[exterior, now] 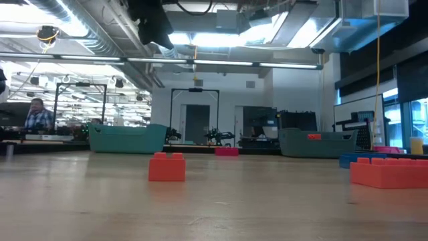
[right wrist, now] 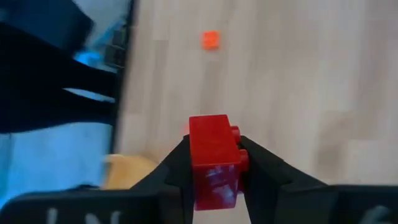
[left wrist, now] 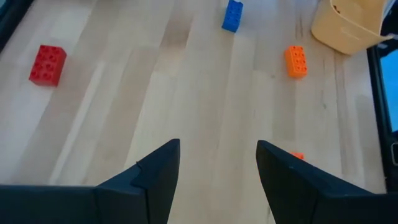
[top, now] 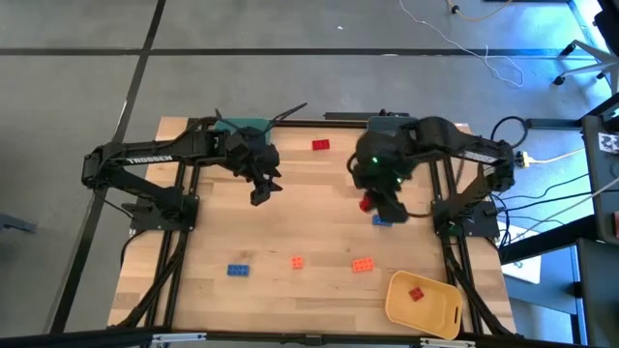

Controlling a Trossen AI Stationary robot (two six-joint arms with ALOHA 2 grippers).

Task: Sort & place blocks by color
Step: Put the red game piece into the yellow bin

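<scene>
- Broadly, the wooden table [top: 290, 222] carries everything; taking its middle as the clock centre in the high view, the teal bin [top: 247, 126] sits at about 11 o'clock and the grey-blue bin [top: 387, 122] at 1 o'clock, both on the far edge.
- Next in size, the yellow bin [top: 426, 302] lies at roughly 5 o'clock by the near edge, with one red brick [top: 416, 294] already inside.
- Of the arms, the right gripper [right wrist: 214, 165] hangs at about 3 o'clock, its fingers clamped on a red block [right wrist: 214, 158], lifted off the wood.
- By my reading, the coming move turns on this: the yellow bin lies toward 5 o'clock from the right gripper, and this arm is much the nearer to it.
- Meanwhile the left gripper [left wrist: 217, 171] waits near 11 o'clock, fingers spread and empty.
- Loose pieces remain: a blue block [top: 383, 220] just beside the right gripper, another red block [top: 320, 145] at 12, an oblong orange block [top: 363, 264] at 5, a small orange block [top: 297, 261] at 6, a second blue block [top: 238, 270] at 7.
</scene>
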